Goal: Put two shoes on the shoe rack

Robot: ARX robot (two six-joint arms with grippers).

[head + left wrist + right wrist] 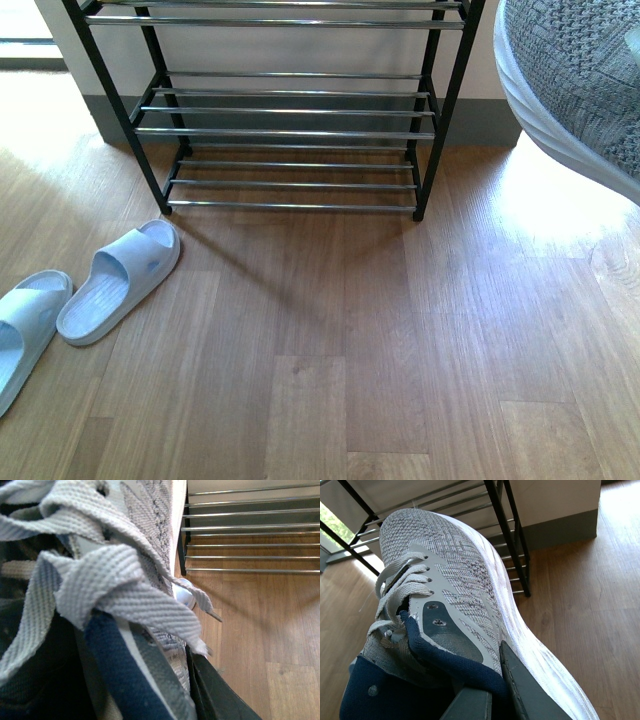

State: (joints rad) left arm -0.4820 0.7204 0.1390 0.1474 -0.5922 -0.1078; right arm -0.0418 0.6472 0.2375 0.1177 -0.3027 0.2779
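The shoe rack (290, 110), with black side frames and silver rods, stands against the wall at the back centre of the front view. My right gripper (490, 680) is shut on a grey knit sneaker (455, 575) at its navy collar, held up in the air; its toe and white sole show at the front view's top right (580, 70). My left gripper (185, 680) is shut on the other grey knit sneaker (110, 580), whose laces fill the left wrist view. Two light-blue slides (120, 280) lie on the floor at front left. Neither arm shows in the front view.
Wooden plank floor (350, 350) stretches in front of the rack. A white wall with grey skirting (500, 120) runs behind the rack. The rack's rods show in the left wrist view (250, 527) and its black legs in the right wrist view (512, 540).
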